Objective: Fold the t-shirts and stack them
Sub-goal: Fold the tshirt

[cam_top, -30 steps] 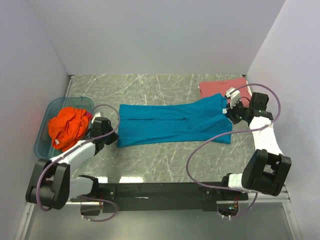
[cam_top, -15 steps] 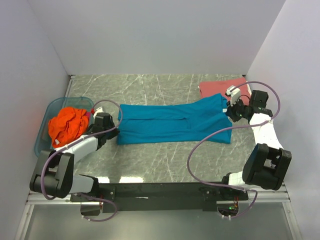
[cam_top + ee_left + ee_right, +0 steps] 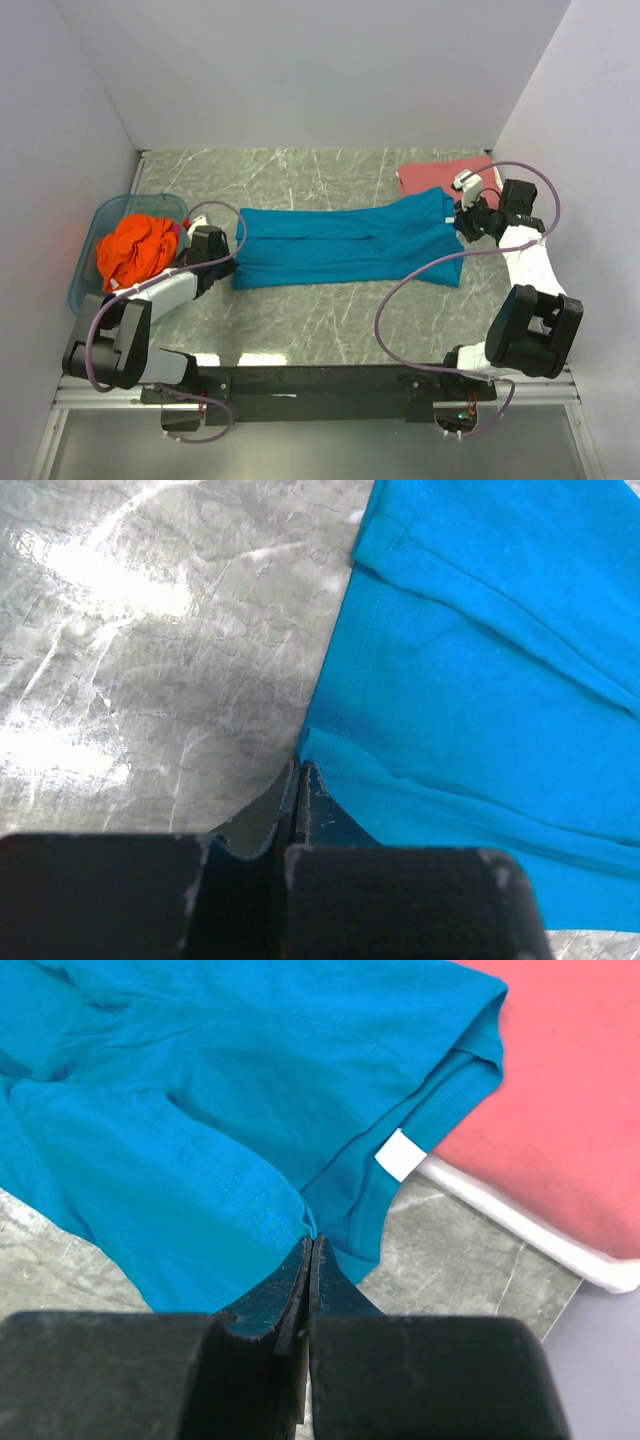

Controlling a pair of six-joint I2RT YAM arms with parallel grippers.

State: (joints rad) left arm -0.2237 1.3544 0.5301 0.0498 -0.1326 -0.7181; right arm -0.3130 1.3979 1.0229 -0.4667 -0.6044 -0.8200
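One tub (image 3: 86, 288) holds the orange t-shirt (image 3: 135, 250); teal t-shirt (image 3: 340, 245) touches red t-shirt (image 3: 440, 172).

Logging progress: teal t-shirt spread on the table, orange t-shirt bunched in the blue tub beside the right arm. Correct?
No: the top view shows the orange t-shirt bunched in the blue tub beside the left arm. The rest is right.

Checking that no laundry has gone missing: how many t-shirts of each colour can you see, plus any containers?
teal blue t-shirt: 1
dusty red t-shirt: 1
bright orange t-shirt: 1
white t-shirt: 1
translucent blue tub: 1
Total: 4 t-shirts and 1 tub, 5 things
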